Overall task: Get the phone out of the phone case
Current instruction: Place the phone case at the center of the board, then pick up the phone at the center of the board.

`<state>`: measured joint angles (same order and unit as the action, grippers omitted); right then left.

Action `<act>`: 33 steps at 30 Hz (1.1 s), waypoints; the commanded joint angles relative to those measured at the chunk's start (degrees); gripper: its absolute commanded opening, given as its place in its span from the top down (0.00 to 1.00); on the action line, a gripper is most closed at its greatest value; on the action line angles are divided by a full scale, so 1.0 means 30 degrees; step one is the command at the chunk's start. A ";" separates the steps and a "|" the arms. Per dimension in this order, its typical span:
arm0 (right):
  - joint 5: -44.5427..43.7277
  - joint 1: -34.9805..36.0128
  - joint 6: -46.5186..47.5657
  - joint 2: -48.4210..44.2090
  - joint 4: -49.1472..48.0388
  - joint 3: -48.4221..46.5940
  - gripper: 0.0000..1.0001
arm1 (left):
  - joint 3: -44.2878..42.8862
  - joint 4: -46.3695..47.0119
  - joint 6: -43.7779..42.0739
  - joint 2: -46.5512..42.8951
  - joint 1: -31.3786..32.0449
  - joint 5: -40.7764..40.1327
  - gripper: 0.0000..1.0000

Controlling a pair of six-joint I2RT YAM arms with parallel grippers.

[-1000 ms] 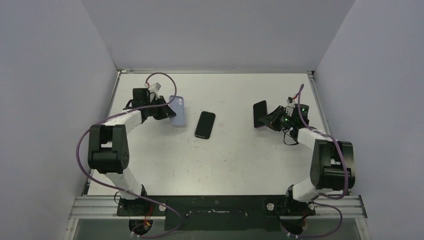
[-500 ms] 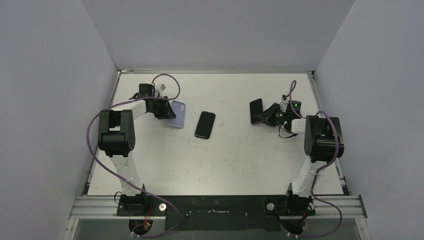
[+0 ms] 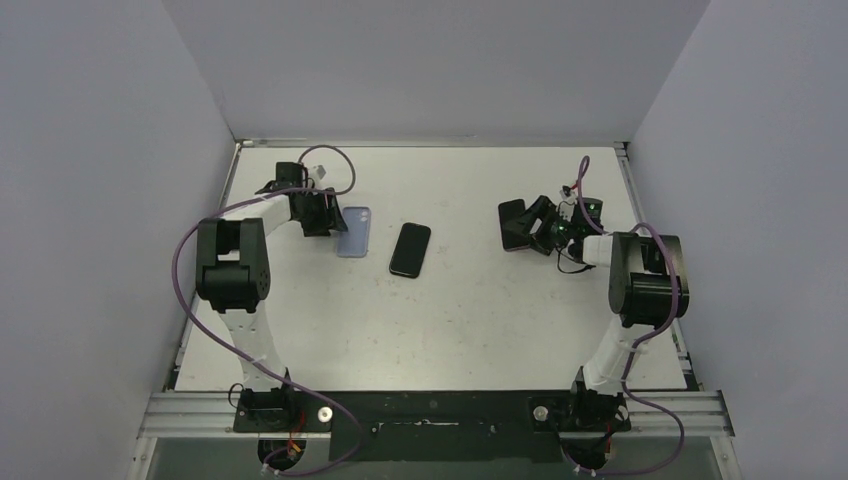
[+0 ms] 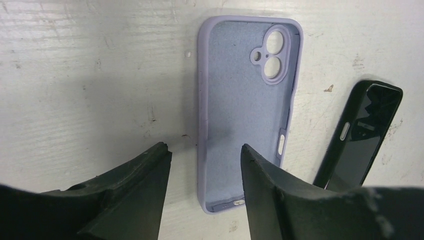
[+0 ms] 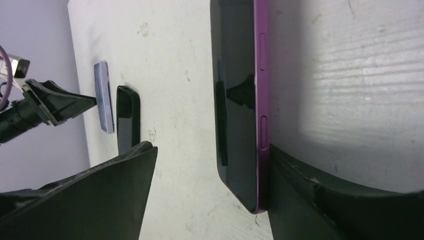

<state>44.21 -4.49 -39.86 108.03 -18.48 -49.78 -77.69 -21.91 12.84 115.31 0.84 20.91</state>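
Note:
The empty lilac phone case (image 4: 240,100) lies flat on the table with its inside up, also visible from above as the lilac case (image 3: 353,231). My left gripper (image 4: 204,148) stands open over the case's near end, holding nothing; from above the left gripper (image 3: 334,222) is at the case's left side. The phone (image 5: 240,100), with a dark screen and purple edge, rests on the table against one finger (image 5: 320,195) of my open right gripper (image 5: 211,147). Its other finger stands well apart. In the top view the phone (image 3: 513,225) sits just left of the right gripper (image 3: 537,226).
A glossy black phone-shaped item (image 3: 410,249) lies between the two arms, just right of the lilac case; it also shows as the black item (image 4: 362,132). Grey walls close in the table (image 3: 440,320) on three sides.
Both grippers have opened. The left one let the lilac case drop flat onto the table. The right one released the phone, which now sits lower, against one finger.

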 commanded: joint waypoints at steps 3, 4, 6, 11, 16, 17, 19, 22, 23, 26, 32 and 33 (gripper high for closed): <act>-0.3562 -0.0144 0.3400 -0.1822 0.4233 -0.0161 0.09 | -0.0451 -0.0694 0.0083 -0.1417 -0.0179 -0.1695 0.47; -0.4191 -0.0143 0.3748 -0.2175 0.4905 -0.0161 0.07 | -0.0266 -0.0658 0.0085 -0.1787 -0.0176 -0.1900 0.46; -0.5204 -0.0143 0.4106 -0.2919 0.5902 -0.0038 0.00 | 0.0182 -0.0587 0.0083 -0.2539 -0.0142 -0.2511 0.42; -0.6943 0.0233 0.4761 -0.5139 0.7568 0.0569 0.00 | 0.1424 -0.0757 0.0173 -0.4534 0.0831 -0.3620 0.14; -0.7531 0.1312 0.5630 -0.8229 0.8335 0.1491 0.00 | 0.2023 -0.1817 0.0286 -0.6515 0.2873 -0.4843 0.13; -0.7616 0.1591 0.5737 -0.8986 0.8494 0.1683 0.00 | 0.2148 -0.2069 0.0290 -0.7053 0.3278 -0.5059 0.08; -0.7713 0.2206 0.5905 -1.0388 0.8990 0.1985 0.00 | 0.2576 -0.2213 0.0393 -0.8266 0.4112 -0.5509 0.06; -0.7784 0.2599 0.6017 -1.2494 0.9735 0.2354 0.00 | 0.3360 -0.2409 0.0685 -1.0273 0.4996 -0.5647 0.05; -0.7780 0.2620 0.6019 -1.3214 0.9965 0.2525 0.00 | 0.3542 -0.2622 0.0735 -1.0859 0.5257 -0.5687 0.05; -0.7483 0.2669 0.6094 -1.5625 1.0560 0.2760 0.00 | 0.4026 -0.3133 0.0682 -1.2641 0.6148 -0.6113 0.03; -0.7294 0.2692 0.6552 -1.9632 1.1359 0.3130 0.00 | 0.4547 -0.4211 0.0518 -1.3994 0.6888 -0.5620 0.03; -0.7265 0.2679 0.6595 -2.0193 1.1296 0.3232 0.00 | 0.4753 -0.3961 0.0487 -1.4052 0.7072 -0.5537 0.03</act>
<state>22.70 3.46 -21.65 53.58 14.63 -41.36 -64.84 -32.25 14.41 73.71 21.15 4.36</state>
